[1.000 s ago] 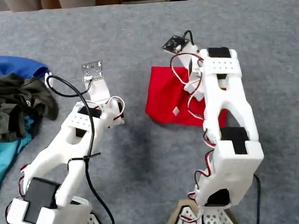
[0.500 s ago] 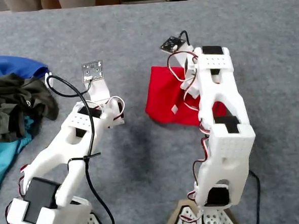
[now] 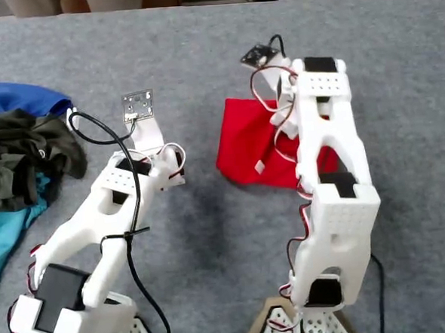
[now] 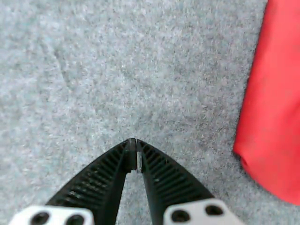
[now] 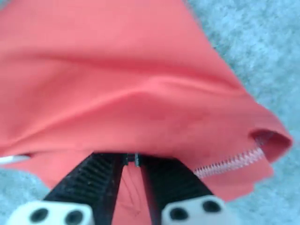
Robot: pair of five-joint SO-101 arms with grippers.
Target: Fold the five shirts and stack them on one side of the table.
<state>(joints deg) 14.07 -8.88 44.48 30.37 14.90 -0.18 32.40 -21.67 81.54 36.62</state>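
Right jaws tight on red shirt [image 5: 140, 70]

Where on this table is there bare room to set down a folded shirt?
Bare table: the far strip beyond both arms, the right side past the right arm, and the gap between the left arm and the red shirt. Crowded: the left edge, under the heap of shirts, and the middle, under the red shirt.

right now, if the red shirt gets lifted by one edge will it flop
Probably floppy: the red shirt creases in soft folds. Likely light, being thin cloth. Pushed over the grey table, it may bunch rather than slide.
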